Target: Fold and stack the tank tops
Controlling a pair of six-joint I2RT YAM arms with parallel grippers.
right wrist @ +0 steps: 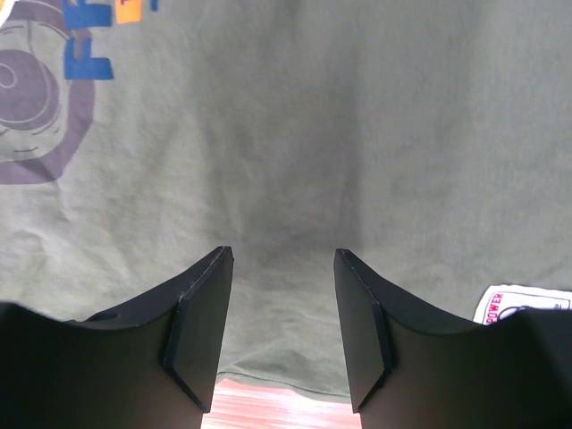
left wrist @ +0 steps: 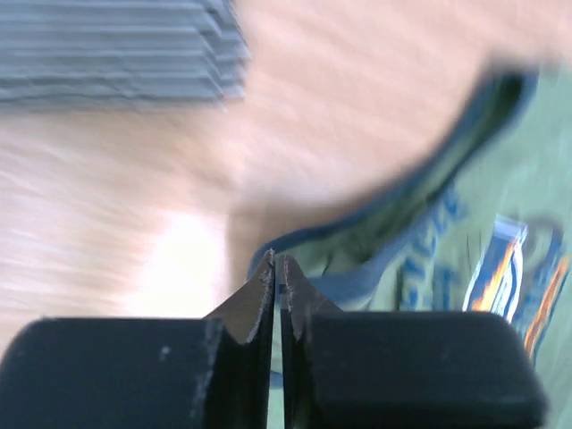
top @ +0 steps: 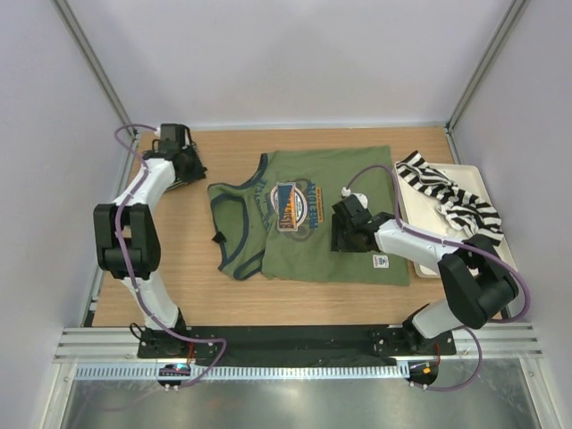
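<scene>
The olive green tank top (top: 308, 214), with a chest print and blue trim, lies spread flat mid-table. My right gripper (top: 344, 231) hovers open just above its lower part near the hem (right wrist: 281, 255), holding nothing. The broad-striped tank top (top: 451, 197) lies crumpled on the cream tray (top: 483, 179) at the right. My left gripper (top: 189, 165) is at the far left back and its jaws are shut and empty (left wrist: 277, 264). The folded pinstripe tank top (left wrist: 116, 49) lies just beyond it. The green top's blue-trimmed strap (left wrist: 420, 197) shows blurred in the left wrist view.
A white label (top: 382, 261) is sewn near the green top's hem and also shows in the right wrist view (right wrist: 518, 304). Bare wood (top: 170, 277) lies left of the green top. White walls and a metal frame enclose the table.
</scene>
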